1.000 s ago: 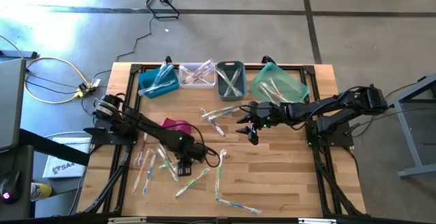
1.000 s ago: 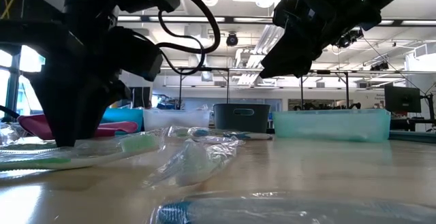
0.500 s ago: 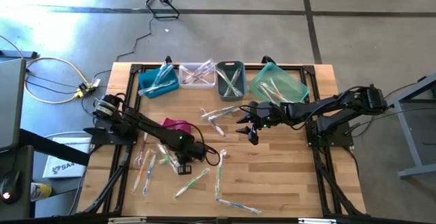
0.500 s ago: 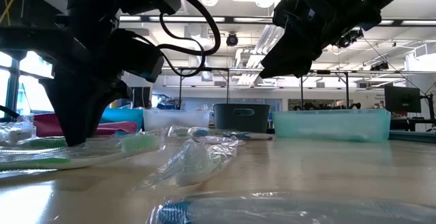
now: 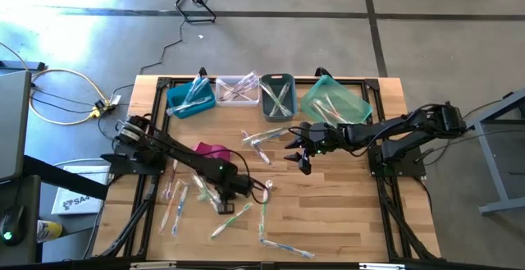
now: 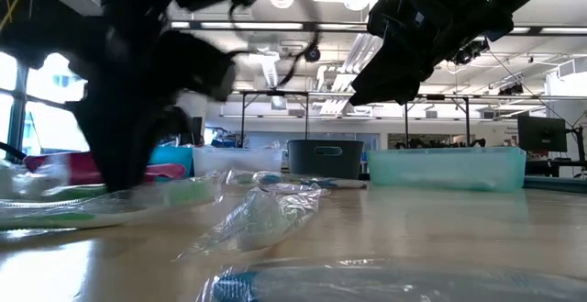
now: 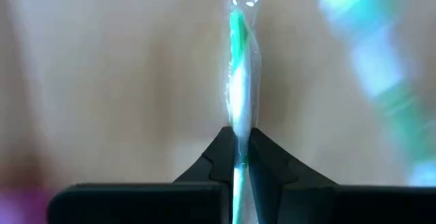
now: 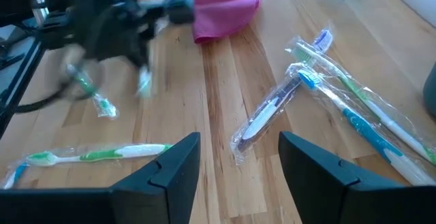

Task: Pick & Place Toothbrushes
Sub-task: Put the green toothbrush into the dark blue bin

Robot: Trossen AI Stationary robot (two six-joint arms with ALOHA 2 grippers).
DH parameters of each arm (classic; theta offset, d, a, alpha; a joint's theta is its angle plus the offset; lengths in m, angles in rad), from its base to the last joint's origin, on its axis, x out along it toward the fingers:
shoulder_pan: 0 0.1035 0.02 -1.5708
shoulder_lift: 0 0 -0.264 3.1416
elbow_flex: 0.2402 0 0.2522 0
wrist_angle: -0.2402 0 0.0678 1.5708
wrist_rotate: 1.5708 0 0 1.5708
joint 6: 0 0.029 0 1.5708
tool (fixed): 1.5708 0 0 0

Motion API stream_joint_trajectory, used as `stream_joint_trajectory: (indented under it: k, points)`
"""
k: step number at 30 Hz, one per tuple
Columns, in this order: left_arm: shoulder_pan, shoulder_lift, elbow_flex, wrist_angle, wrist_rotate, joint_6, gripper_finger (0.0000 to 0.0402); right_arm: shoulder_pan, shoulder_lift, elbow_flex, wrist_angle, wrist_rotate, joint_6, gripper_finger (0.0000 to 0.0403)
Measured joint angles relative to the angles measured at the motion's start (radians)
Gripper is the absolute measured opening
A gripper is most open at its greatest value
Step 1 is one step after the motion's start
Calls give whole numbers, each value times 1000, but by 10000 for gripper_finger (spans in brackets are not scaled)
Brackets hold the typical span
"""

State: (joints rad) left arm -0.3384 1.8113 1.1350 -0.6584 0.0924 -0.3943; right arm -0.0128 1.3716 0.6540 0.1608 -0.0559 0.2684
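Observation:
Several clear-wrapped toothbrushes lie scattered flat on the wooden table (image 5: 344, 221), among them a group at the left (image 5: 176, 200), three crossed in the middle (image 5: 264, 137) and one near the front (image 5: 287, 247). My left gripper (image 5: 224, 198) (image 7: 238, 157) is over the table's middle-left, shut on a wrapped green-and-white toothbrush (image 7: 238, 81). My right gripper (image 5: 303, 162) (image 8: 238, 163) hovers open above the table's middle, holding nothing. In the low view the left arm (image 6: 138, 91) is blurred. My left gripper pinches the wrapped toothbrush by its handle (image 7: 238, 132) between the two fingertips. The fingers lie along the toothbrush, which sticks out forward past them inside its crinkled clear wrapper. Whether it is clear of the table I cannot tell.
Along the far edge stand a blue bin (image 5: 190, 98), a clear bin (image 5: 238, 89), a grey bin (image 5: 277, 95) and a tilted teal bin (image 5: 335, 102), each with toothbrushes inside. A magenta pouch (image 5: 213, 152) lies beside the left arm. Bare wood shows at the front right.
My left gripper has shut on the green-and-white wrapped toothbrush and has shifted a little toward the table's right edge; the arm is now in motion and blurred.

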Motion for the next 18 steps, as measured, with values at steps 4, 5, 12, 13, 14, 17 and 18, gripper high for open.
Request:
stream_joint_trajectory:
  k: [4,5,12,13,14,17,18]
  points:
    - [26,-4,46,2,-1,76,15,0,-2,0,-15,-49,1,191]
    - [37,-2,58,1,-2,103,15,0,-7,0,-28,-69,1,191]
    - [145,-4,133,-25,22,234,14,0,-18,0,-57,-130,2,191]
    - [162,-4,144,-20,33,250,15,0,-19,0,-58,-130,2,191]
    - [177,-5,153,-20,42,264,15,0,-19,0,-58,-131,2,191]
    - [224,-5,176,-31,80,291,16,0,-23,0,-79,-131,2,191]
    - [239,-5,185,-31,86,293,16,0,-26,0,-85,-130,1,191]
